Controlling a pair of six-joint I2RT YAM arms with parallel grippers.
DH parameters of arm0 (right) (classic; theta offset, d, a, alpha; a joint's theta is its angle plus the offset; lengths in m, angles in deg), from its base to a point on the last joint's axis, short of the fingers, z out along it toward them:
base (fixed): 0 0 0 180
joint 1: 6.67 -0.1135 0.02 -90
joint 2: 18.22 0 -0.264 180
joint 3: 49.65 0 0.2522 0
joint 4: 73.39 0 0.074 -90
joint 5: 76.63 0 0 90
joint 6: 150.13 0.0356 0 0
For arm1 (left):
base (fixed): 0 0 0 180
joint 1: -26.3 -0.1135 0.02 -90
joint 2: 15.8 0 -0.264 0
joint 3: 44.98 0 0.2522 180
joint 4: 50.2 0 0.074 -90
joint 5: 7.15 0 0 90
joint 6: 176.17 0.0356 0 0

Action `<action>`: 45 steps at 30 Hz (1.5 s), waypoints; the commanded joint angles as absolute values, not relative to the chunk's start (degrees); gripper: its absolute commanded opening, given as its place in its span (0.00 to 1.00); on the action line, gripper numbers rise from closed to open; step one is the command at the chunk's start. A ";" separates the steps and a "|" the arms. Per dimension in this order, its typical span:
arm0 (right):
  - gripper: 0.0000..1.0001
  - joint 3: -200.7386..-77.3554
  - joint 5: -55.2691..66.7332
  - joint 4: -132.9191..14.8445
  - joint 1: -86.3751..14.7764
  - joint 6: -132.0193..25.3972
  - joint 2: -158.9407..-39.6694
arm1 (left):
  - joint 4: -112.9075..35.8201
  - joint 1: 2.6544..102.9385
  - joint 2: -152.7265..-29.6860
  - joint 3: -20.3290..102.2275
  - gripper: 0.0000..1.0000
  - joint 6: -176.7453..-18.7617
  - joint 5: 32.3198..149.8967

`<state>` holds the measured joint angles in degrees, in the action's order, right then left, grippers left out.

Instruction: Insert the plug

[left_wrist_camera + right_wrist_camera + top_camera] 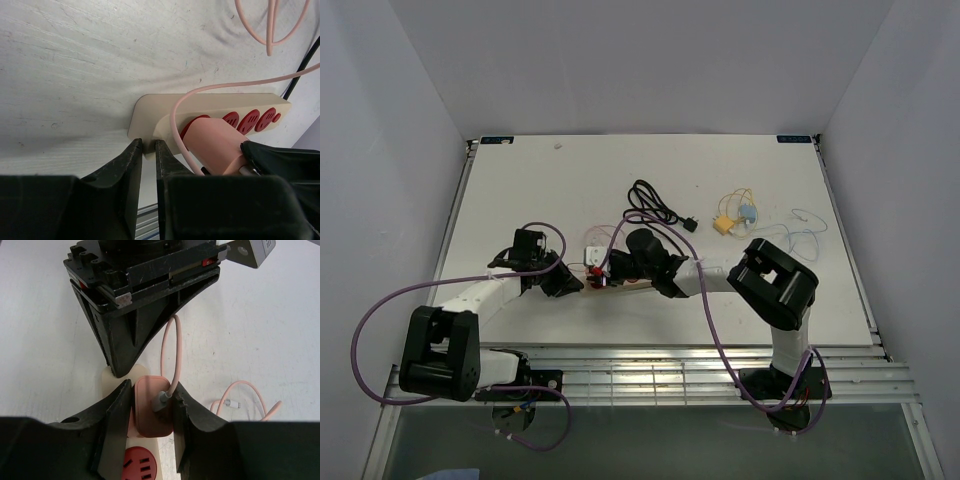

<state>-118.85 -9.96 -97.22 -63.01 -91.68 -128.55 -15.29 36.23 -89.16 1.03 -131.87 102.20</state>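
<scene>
A cream power strip with red sockets lies on the white table, also in the top view. My left gripper is part open around the strip's end tab and shows from the right wrist view as a black block. A pink plug with a pink cable stands on the end socket nearest that tab. My right gripper is shut on the pink plug from both sides. In the top view both grippers meet over the strip, left and right.
A black cable with a plug lies behind the strip. Yellow and blue parts with thin wires lie at the right. The pink cable's loose connector lies behind the strip. Metal rails line the table's near edge.
</scene>
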 commanded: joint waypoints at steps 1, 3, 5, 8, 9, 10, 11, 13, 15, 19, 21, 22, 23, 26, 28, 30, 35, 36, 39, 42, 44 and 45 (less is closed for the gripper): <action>0.08 -116.85 0.63 -70.71 -64.59 -93.26 -139.50 | -14.29 37.20 -90.86 -0.46 0.26 -130.82 100.16; 0.08 -116.33 -0.07 -72.19 -64.59 -91.86 -139.95 | -14.03 37.20 -90.51 -0.81 0.26 -130.91 100.07; 0.08 -114.22 1.15 -72.99 -64.42 -90.98 -140.30 | -13.77 37.11 -90.16 -0.98 0.25 -130.91 99.81; 0.08 -111.05 -0.33 -75.10 -62.84 -88.26 -141.53 | -13.59 37.20 -90.15 -1.16 0.25 -131.09 99.81; 0.08 -110.88 -0.42 -75.10 -62.83 -87.12 -142.14 | -13.59 37.20 -90.24 -1.25 0.25 -131.00 99.81; 0.08 -110.87 -0.34 -75.10 -62.75 -86.41 -143.19 | -13.68 37.11 -90.50 -1.16 0.25 -131.09 99.81; 0.08 -110.26 -0.95 -75.71 -62.75 -85.62 -143.64 | -13.50 37.19 -90.94 -0.99 0.25 -130.91 100.07; 0.08 -109.73 -2.45 -77.73 -62.66 -84.21 -145.21 | -13.33 37.20 -91.38 -0.81 0.25 -130.82 100.16; 0.08 -109.47 -3.76 -79.40 -62.05 -82.55 -146.71 | -13.67 37.20 -92.26 -0.81 0.25 -130.82 100.16; 0.08 -109.82 -2.36 -80.11 -62.13 -80.87 -150.84 | -13.76 37.20 -93.41 -0.37 0.24 -130.65 99.90; 0.08 -109.73 -0.70 -79.67 -62.48 -80.78 -151.81 | -14.11 37.11 -93.76 -0.46 0.24 -130.65 99.90; 0.08 -109.04 0.62 -80.28 -62.57 -80.00 -152.51 | -14.20 37.19 -93.93 -0.28 0.24 -130.56 99.98; 0.08 -107.81 1.15 -82.11 -62.48 -77.64 -152.87 | -14.20 37.20 -94.11 -0.20 0.24 -130.47 100.07; 0.08 -102.62 1.33 -85.81 -63.53 -73.15 -152.61 | -15.17 37.20 -94.02 -1.07 0.23 -130.65 100.86; 0.08 -101.82 5.10 -86.27 -65.63 -73.57 -151.30 | -15.61 37.20 -94.46 -0.99 0.23 -130.65 101.13; 0.08 -100.51 7.91 -88.09 -67.22 -73.31 -149.02 | -15.52 37.20 -95.16 -0.64 0.23 -130.38 101.22; 0.08 -102.33 9.76 -85.66 -69.51 -72.95 -152.78 | -16.40 37.20 -95.61 -0.99 0.22 -130.38 102.45; 0.08 -102.70 12.90 -85.30 -70.73 -73.65 -153.74 | -16.31 37.20 -95.60 -0.90 0.22 -130.30 102.62; 0.08 -101.91 16.17 -86.08 -71.27 -72.61 -154.01 | -16.31 37.20 -94.99 -0.98 0.22 -130.47 102.53; 0.08 -102.78 18.98 -85.65 -72.32 -72.08 -155.07 | -16.66 37.28 -94.20 -1.07 0.22 -130.47 102.45; 0.08 -102.26 19.78 -87.83 -73.29 -71.29 -154.90 | -16.75 37.28 -93.76 -1.16 0.22 -130.56 102.45; 0.08 -101.30 20.57 -88.72 -73.82 -70.68 -154.63 | -16.93 37.20 -93.24 -1.16 0.22 -130.56 102.36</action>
<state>-109.17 16.27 -136.60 -70.29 -79.57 -139.76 -16.21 35.33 -90.78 2.06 -130.16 102.62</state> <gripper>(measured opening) 0.460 0.229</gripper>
